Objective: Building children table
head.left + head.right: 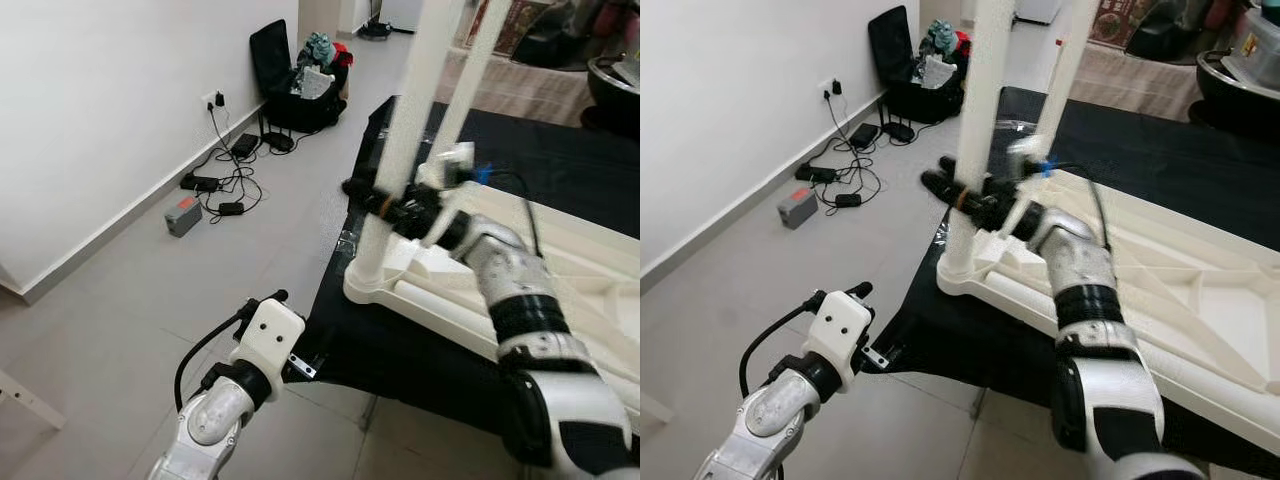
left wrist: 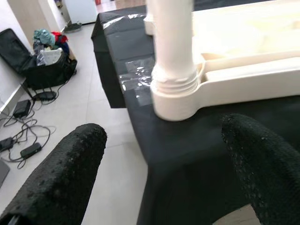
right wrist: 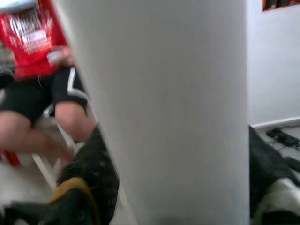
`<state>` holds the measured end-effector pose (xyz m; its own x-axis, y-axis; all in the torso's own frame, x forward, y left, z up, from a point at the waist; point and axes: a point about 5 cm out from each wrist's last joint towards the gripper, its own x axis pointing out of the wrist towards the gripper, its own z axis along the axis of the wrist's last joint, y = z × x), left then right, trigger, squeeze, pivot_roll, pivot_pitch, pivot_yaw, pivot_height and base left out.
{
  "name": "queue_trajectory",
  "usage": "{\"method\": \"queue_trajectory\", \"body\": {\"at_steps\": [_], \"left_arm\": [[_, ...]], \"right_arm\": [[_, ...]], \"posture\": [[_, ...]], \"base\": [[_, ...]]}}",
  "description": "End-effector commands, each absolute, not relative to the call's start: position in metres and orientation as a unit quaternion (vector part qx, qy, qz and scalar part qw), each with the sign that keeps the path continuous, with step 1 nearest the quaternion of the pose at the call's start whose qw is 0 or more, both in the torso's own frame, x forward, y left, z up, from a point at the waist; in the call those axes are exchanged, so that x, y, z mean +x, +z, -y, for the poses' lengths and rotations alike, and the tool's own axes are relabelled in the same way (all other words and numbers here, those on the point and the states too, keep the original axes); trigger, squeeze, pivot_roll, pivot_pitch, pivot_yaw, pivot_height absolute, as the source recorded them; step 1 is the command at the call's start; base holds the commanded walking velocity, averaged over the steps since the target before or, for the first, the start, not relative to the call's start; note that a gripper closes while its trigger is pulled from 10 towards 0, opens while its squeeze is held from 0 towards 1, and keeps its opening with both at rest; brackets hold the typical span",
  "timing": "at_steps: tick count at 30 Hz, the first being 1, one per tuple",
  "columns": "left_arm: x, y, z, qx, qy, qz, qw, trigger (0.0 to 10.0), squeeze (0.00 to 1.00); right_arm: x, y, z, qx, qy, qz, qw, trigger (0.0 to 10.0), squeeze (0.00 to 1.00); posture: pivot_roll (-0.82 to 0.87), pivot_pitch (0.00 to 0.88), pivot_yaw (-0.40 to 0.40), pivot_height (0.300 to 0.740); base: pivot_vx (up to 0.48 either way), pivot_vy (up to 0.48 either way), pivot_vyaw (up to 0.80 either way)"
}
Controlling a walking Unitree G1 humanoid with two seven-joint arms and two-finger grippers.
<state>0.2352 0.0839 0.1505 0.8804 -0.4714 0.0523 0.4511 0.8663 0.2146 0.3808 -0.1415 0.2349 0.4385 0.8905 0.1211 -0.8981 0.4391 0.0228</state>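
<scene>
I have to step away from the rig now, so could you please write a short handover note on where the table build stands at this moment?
Right gripper: open around the near white table leg, low down, just above its socket.
Left gripper: open, empty, near the edge of the black cloth, pointing at the base of that leg.
Tabletop: lying upside down on the black cloth.
Done: the near leg stands upright in its corner socket; a second leg stands behind it.
Left: I cannot tell whether the near leg is fully tightened, so check it. The other corners are out of frame.
</scene>
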Motion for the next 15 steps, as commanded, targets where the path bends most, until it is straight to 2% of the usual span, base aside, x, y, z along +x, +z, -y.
{"method": "queue_trajectory", "body": {"at_steps": [1,2,5,6,7,9,10,11,12,14,15], "left_arm": [[0.234,0.147,-0.083,0.101,-0.239,0.047,0.965,10.0,0.00],[0.234,0.147,-0.083,0.101,-0.239,0.046,0.965,10.0,0.00],[0.233,0.147,-0.083,0.101,-0.240,0.046,0.964,10.0,0.00],[0.233,0.147,-0.083,0.101,-0.240,0.045,0.964,10.0,0.00],[0.233,0.147,-0.083,0.101,-0.240,0.045,0.964,10.0,0.00],[0.233,0.146,-0.083,0.101,-0.241,0.046,0.964,10.0,0.00],[0.233,0.146,-0.083,0.101,-0.241,0.046,0.964,10.0,0.00],[0.233,0.146,-0.083,0.100,-0.242,0.045,0.964,10.0,0.00],[0.233,0.146,-0.083,0.100,-0.242,0.045,0.964,10.0,0.00],[0.233,0.146,-0.082,0.101,-0.243,0.045,0.964,10.0,0.00],[0.233,0.146,-0.082,0.101,-0.243,0.045,0.964,10.0,0.00]], "right_arm": [[0.380,0.222,0.130,0.014,0.546,0.015,0.838,4.8,0.00],[0.381,0.221,0.129,0.004,0.542,0.011,0.840,0.0,0.00],[0.383,0.223,0.130,-0.030,0.521,0.015,0.853,0.0,0.00],[0.387,0.225,0.133,-0.036,0.490,0.024,0.871,0.0,0.00],[0.387,0.225,0.133,-0.036,0.490,0.024,0.871,0.0,0.00],[0.396,0.227,0.140,-0.026,0.400,0.036,0.915,0.0,0.00],[0.396,0.227,0.140,-0.026,0.400,0.036,0.915,0.0,0.00],[0.404,0.221,0.149,-0.006,0.293,0.025,0.956,0.0,0.00],[0.404,0.221,0.149,-0.006,0.293,0.025,0.956,0.0,0.00],[0.409,0.212,0.163,0.019,0.152,0.010,0.988,0.0,0.00],[0.409,0.212,0.163,0.019,0.152,0.010,0.988,0.0,0.00]], "posture": [[0.13,0.105,-0.073,0.740],[0.13,0.101,-0.071,0.740],[0.13,0.099,-0.075,0.740],[0.13,0.095,-0.071,0.740],[0.13,0.095,-0.071,0.740],[0.13,0.093,-0.072,0.740],[0.13,0.093,-0.072,0.740],[0.13,0.092,-0.070,0.740],[0.13,0.092,-0.070,0.740],[0.13,0.094,-0.064,0.740],[0.13,0.094,-0.064,0.740]], "base": [[0.000,0.000,0.00],[0.000,0.000,0.00],[0.000,0.000,0.00],[0.000,0.000,0.00],[0.000,0.000,0.00],[0.000,0.000,0.00],[0.000,0.000,0.00],[0.000,0.000,0.00],[0.000,0.000,0.00],[0.000,0.000,0.00],[0.000,0.000,0.00]]}}
